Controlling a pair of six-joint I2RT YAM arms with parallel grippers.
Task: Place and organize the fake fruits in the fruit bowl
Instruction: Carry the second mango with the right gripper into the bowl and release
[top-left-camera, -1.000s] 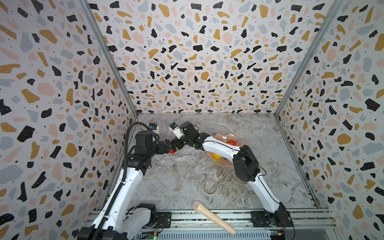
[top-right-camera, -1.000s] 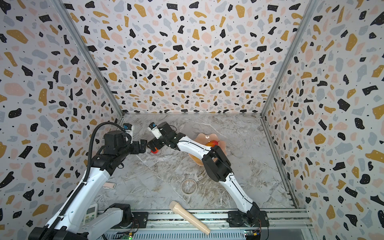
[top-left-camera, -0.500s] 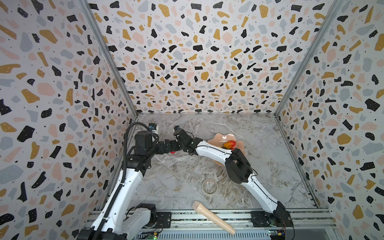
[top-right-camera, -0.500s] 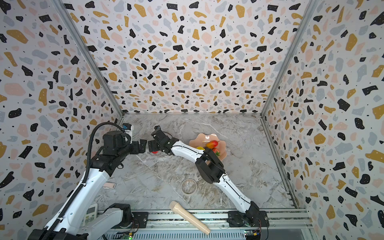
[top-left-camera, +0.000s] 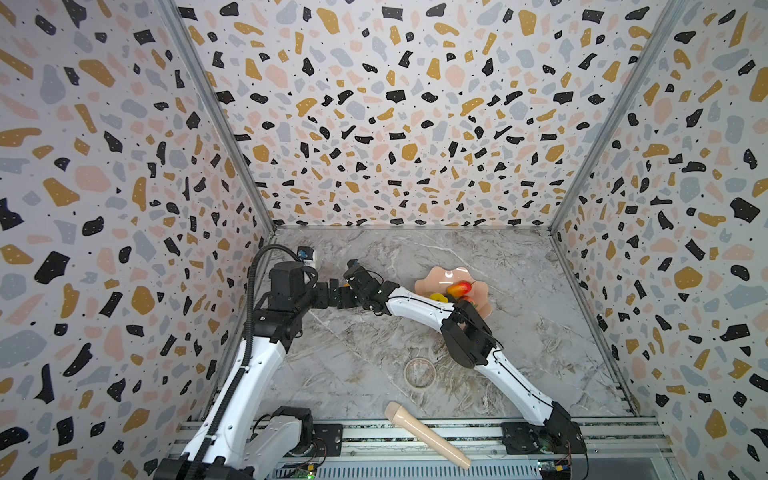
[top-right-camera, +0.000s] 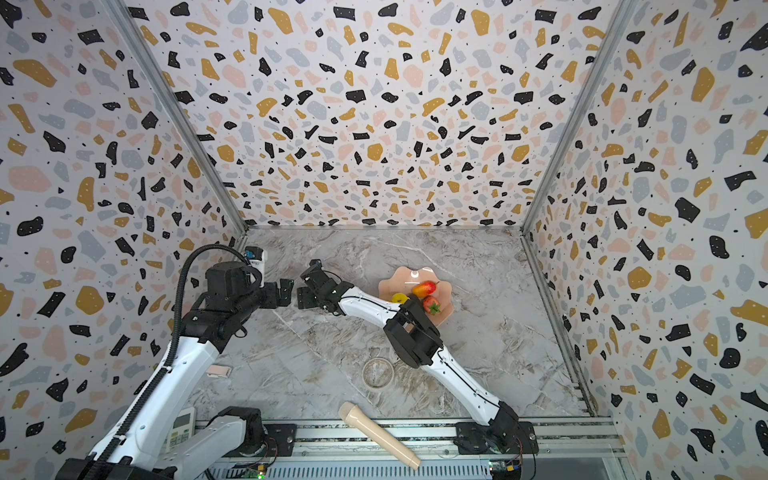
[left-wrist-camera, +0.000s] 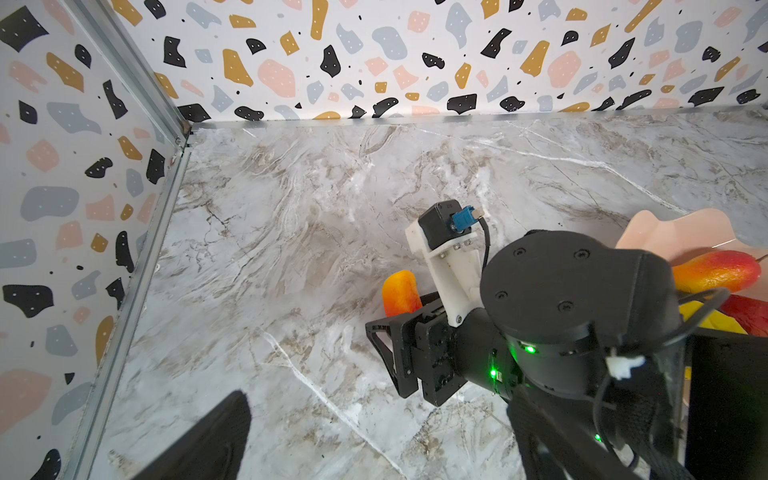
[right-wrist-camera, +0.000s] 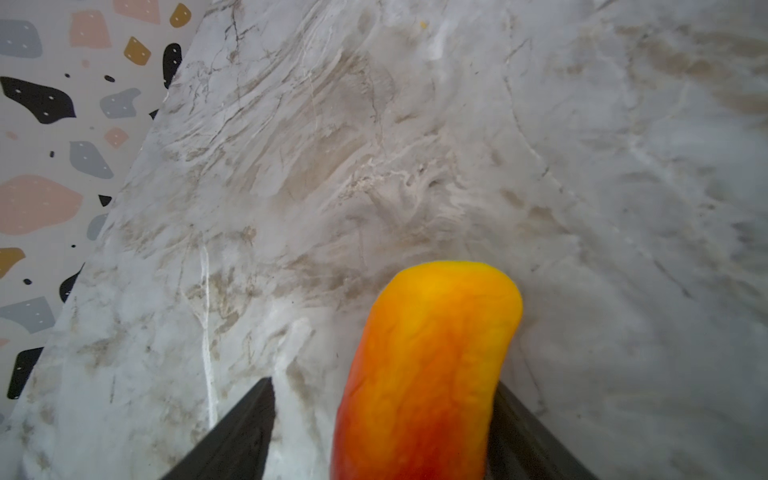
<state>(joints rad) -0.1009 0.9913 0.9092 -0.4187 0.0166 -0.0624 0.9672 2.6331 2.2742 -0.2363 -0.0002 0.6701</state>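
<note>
**Stereo top views and both wrist views, fruit-sorting cell.** My right gripper reaches across the middle to the left rear of the marble table. There it straddles the loose mango, an oblong fruit shading from red to yellow that lies on the marble.

In the right wrist view one finger touches the fruit's side. The opposite finger stands clear of it, with bare marble showing in the gap, so the jaws are apart and not clamped. In the left wrist view the loose mango juts out beyond the right gripper with its yellow-orange end.

My left gripper hovers just beside the right one, tip facing tip. Its fingers appear parted in a top view, with nothing between them.

The fruit bowl, peach-pink with a scalloped rim, sits right of centre, well apart from the loose mango. It holds the bowl mango, the bumpy yellow fruit and the strawberry, all close together. The right arm covers the bowl's near rim with its elbow in both top views.

Toward the front, the clear glass dish rests on the marble. The beige cylinder lies across the front rail.
</note>
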